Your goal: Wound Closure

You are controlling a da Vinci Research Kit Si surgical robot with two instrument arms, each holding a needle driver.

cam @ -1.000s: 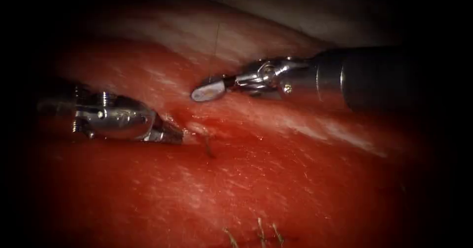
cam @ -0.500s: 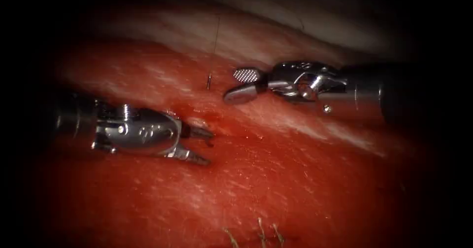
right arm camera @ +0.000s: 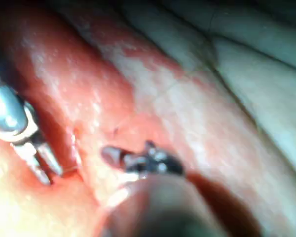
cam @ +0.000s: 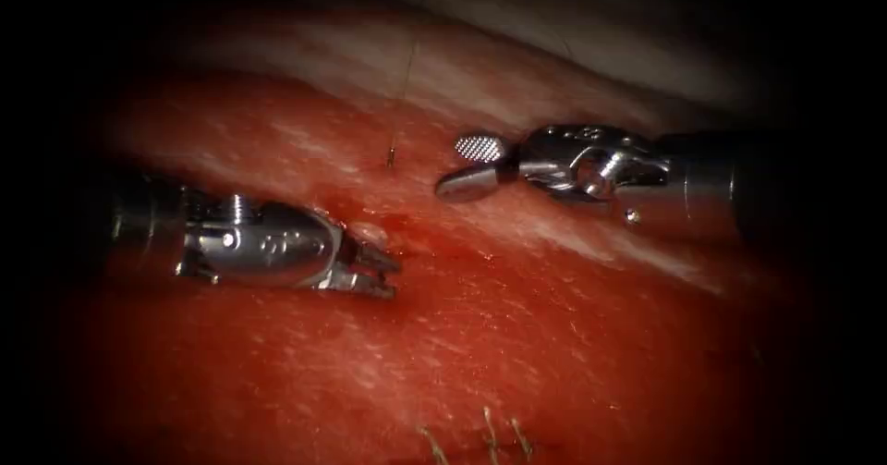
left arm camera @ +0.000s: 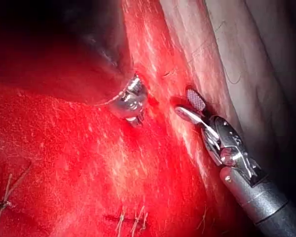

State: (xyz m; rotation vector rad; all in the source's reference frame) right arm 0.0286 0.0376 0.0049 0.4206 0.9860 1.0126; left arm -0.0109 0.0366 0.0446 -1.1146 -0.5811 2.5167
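Needle [cam: 392, 157] stuck in tissue [cam: 517, 336], released; right pincer [cam: 467, 164] now open, left pincer [cam: 379, 272] empty

Bare tissue [cam: 554, 336] lies open between the two grippers — only the needle [cam: 392, 157] stands there, just left of the right gripper [cam: 467, 165].

both tools polished silver metal w/ small screws at wrist; right tool [cam: 473, 165] has cross-hatched jaw pad, dark grey shaft; left tool [cam: 379, 271] has short ridged jaws.

text: none legible | labels: none (tool markings too faint)
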